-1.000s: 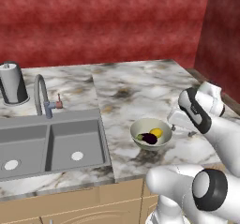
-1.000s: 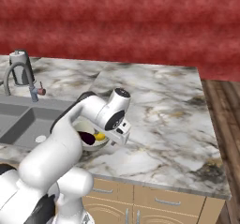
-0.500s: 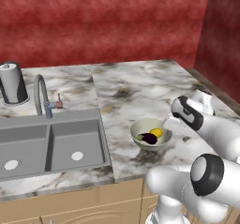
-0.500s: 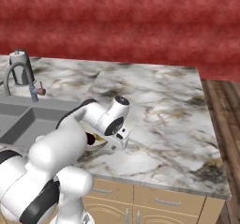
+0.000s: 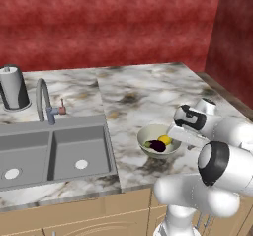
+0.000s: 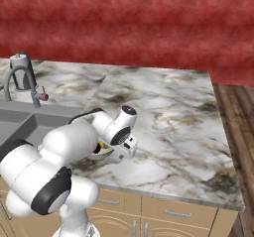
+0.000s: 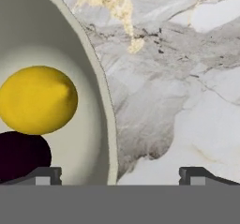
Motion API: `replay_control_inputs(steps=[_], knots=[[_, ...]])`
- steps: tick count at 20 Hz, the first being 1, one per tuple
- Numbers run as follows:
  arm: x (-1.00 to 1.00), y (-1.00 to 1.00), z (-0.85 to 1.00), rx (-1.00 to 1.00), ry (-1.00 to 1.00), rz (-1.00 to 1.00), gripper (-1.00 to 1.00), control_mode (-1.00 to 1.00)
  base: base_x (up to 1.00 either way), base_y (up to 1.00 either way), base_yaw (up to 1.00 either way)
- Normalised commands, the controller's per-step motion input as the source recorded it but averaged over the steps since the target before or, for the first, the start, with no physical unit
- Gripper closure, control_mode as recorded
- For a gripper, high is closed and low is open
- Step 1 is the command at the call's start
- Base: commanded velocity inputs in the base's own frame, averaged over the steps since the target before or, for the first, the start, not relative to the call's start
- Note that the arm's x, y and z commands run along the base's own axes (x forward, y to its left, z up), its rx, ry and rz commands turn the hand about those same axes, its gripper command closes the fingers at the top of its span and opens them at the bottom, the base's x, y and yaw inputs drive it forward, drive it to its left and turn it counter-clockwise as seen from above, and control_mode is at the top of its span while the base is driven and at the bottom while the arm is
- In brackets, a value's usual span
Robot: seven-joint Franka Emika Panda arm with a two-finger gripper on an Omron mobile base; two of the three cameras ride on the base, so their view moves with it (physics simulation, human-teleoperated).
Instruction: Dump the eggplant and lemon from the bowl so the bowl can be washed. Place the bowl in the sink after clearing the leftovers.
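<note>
Bowl at centre right of left base view, on marble counter, lemon and eggplant inside. My gripper spread, straddling rim. I judge bowl rigid, smooth, slippery; pinch rim wall.

This is a rendered home kitchen. A marbled grey-and-white tabletop runs along a deep red wall and carries a grey metal double-basin sink with round white drains and a curved grey faucet. Pale wooden cabinet fronts with handles sit below it, a wood-plank floor shows at the far end, and a bowl of produce rests on the marble to the right of the sink.
</note>
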Motion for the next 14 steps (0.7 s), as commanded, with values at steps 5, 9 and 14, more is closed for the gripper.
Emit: replay_control_inputs(steps=[5, 9, 14], knots=[[0.37, 0.03, -0.21, 0.00, 0.00, 0.00, -1.00, -1.00, 0.00, 0.00, 0.00], [0.16, 0.00, -0.13, 0.00, 0.00, 0.00, 1.00, -1.00, 0.00, 0.00, 0.00], [0.00, 0.00, 0.00, 0.00, 0.00, 0.00, 1.00, -1.00, 0.00, 0.00, 0.00]])
